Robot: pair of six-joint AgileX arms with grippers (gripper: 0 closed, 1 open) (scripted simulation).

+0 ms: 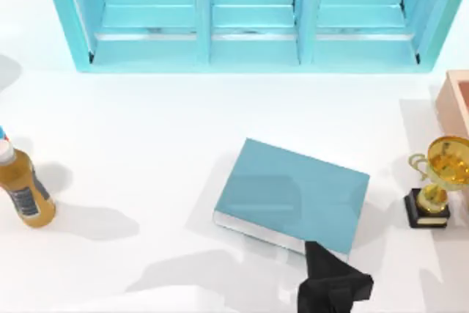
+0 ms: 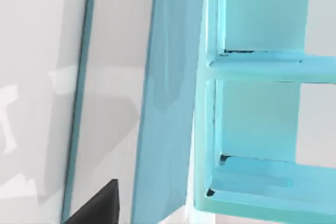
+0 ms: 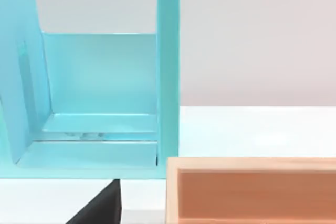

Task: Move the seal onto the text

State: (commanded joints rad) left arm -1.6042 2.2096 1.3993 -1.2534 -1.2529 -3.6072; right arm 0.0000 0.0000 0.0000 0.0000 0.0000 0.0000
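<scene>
One blue book [image 1: 293, 196] is lying flat near the middle of the white table [image 1: 146, 130], slightly turned, with its white page edges facing the near side. The left gripper [image 1: 333, 284] is hovering as a black shape at the book's near right corner, overlapping that corner from above. Whether it is apart, together or clamped on something cannot be told from this angle. In the left wrist view the same book [image 2: 165, 103] is showing as a long blue slab with the shelf [image 2: 257, 69] behind it, and a black piece of the gripper [image 2: 97, 205] is poking in at the edge.

One teal shelf unit [image 1: 253, 49] is standing along the far side of the table, divided into three open compartments. One amber bottle [image 1: 23, 192] with a label is sitting at the table's left edge, well apart from the book. One gold trophy [image 1: 438, 181] on a black base is standing to the right of the book, near it but not touching. One salmon-coloured box [image 1: 456, 97] is sitting at the right edge, beyond the trophy.

The right wrist view is looking over that box [image 3: 252, 192] toward an end compartment of the shelf [image 3: 100, 82]. A black part of the right gripper [image 3: 100, 208] is showing there, and its state cannot be told.
</scene>
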